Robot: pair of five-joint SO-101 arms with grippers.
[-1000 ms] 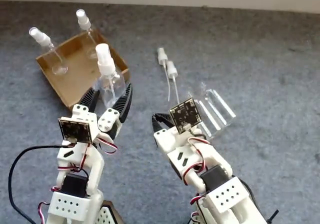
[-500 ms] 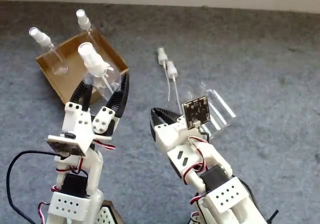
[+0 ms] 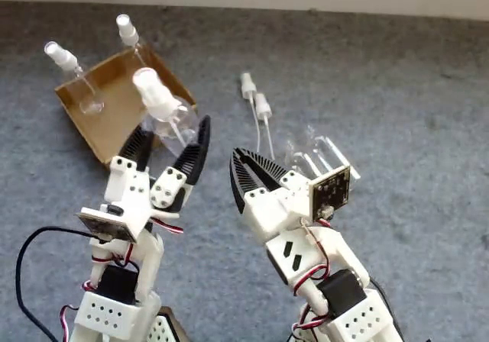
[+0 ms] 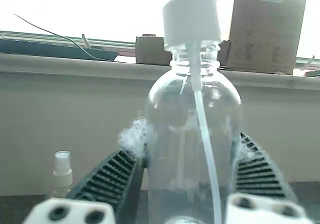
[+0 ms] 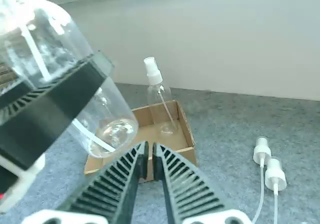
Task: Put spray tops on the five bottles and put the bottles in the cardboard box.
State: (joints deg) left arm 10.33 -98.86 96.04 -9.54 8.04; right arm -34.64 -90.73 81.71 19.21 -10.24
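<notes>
Third capped bottle [image 3: 164,105], gripped in the left hand [image 3: 174,132], hangs at the near edge of the cardboard box [image 3: 76,120], upper left, where two capped bottles [image 3: 76,75] stand. Two spray tops [image 3: 256,101] and two uncapped bottles [image 3: 330,159] lie mid-frame, not yet assembled; the right hand [image 5: 149,151] is closed and empty.

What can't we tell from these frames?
High view: the right arm's wrist board covers the bottles lying on the carpet; their count is unclear.
Left wrist view: the top edge cuts off the spray top of the held bottle.
Right wrist view: the held bottle hides part of the cardboard box.
</notes>
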